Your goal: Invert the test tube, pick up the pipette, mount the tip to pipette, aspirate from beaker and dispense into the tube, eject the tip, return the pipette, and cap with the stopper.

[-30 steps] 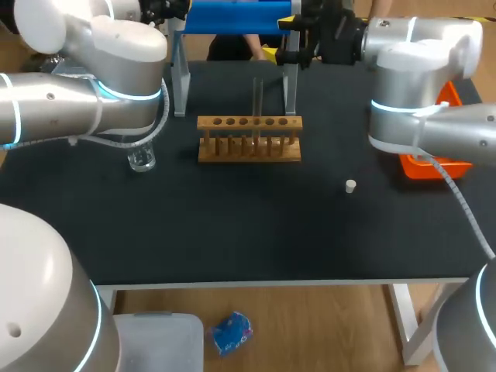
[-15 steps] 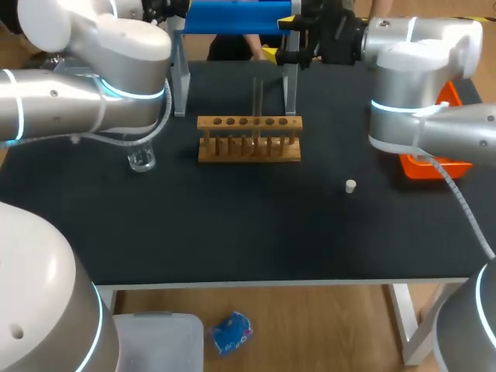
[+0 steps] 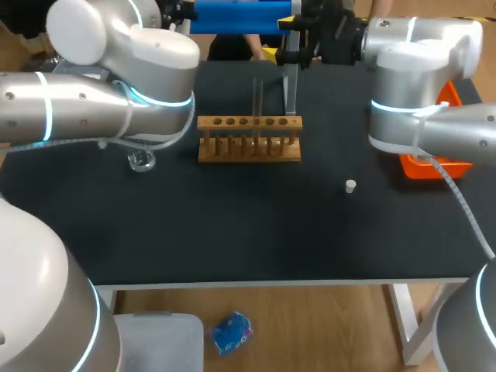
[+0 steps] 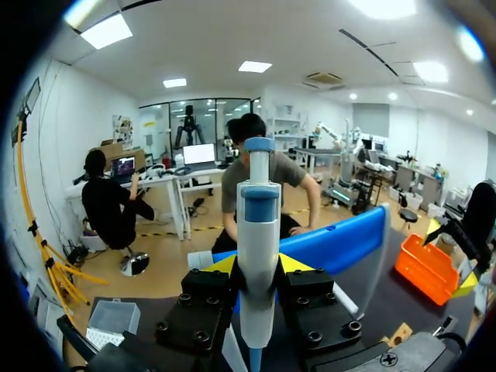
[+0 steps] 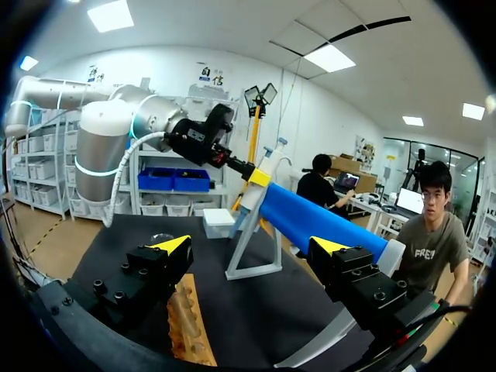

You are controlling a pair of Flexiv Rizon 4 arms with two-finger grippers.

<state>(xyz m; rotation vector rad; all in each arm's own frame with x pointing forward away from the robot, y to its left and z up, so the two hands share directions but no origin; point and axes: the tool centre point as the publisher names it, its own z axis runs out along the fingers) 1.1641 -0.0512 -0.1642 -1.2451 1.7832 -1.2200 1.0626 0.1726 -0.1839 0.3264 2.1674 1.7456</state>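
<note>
Left arm (image 3: 93,116) and right arm (image 3: 422,85) in rounded silver-grey shells, cyan glowing joint rings, ribbed grey cable (image 3: 457,194) on the right, left gripper (image 4: 256,263) and right gripper (image 5: 252,245) black, screw-studded (yellow wedge tips)

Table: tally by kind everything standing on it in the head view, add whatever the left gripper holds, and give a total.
Wooden rack: 1
Test tube: 1
Beaker: 1
Stopper: 1
Orange bin: 1
Blue stand: 1
Pipette, in the left gripper: 1
Total: 7
</note>
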